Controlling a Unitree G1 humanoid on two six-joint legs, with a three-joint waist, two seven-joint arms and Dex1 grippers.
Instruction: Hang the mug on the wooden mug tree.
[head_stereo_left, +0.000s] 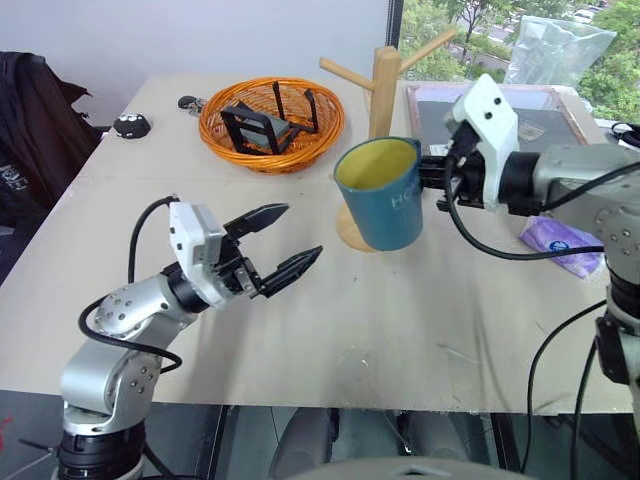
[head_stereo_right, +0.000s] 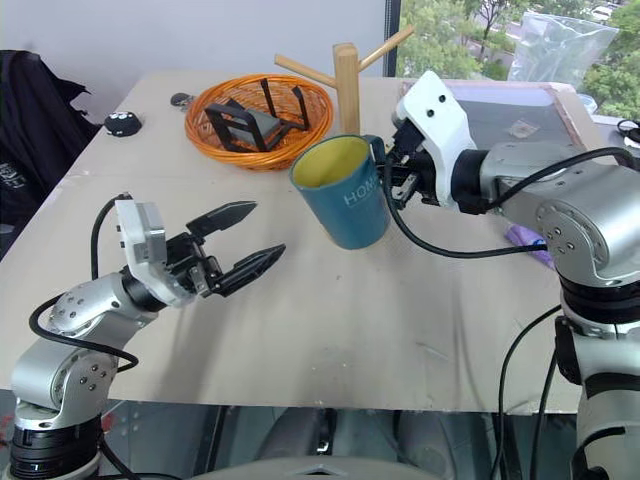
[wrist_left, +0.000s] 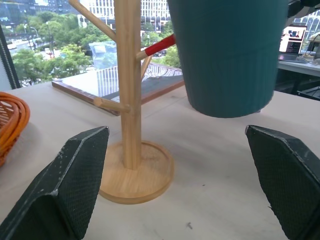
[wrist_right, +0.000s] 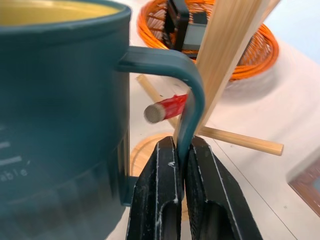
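While my right gripper (wrist_right: 182, 165) pinched the mug (head_stereo_left: 382, 193) by its handle, in the air, the tree (head_stereo_left: 383, 95) stood just behind; its red-tipped peg (wrist_right: 165, 109) pointed at the handle loop. Left gripper (head_stereo_left: 283, 242) hung spread, farther off.

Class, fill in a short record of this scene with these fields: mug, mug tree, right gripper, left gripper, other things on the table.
mug: teal mug with yellow inside, lifted off the table, upright, in front of the tree
mug tree: wooden mug tree standing on the table, no mug on its pegs; red-tipped peg close beside the mug's handle
right gripper: right gripper shut on the handle
left gripper: left gripper open, holding nothing, apart from the mug
other things on the table: orange wicker basket; framed board
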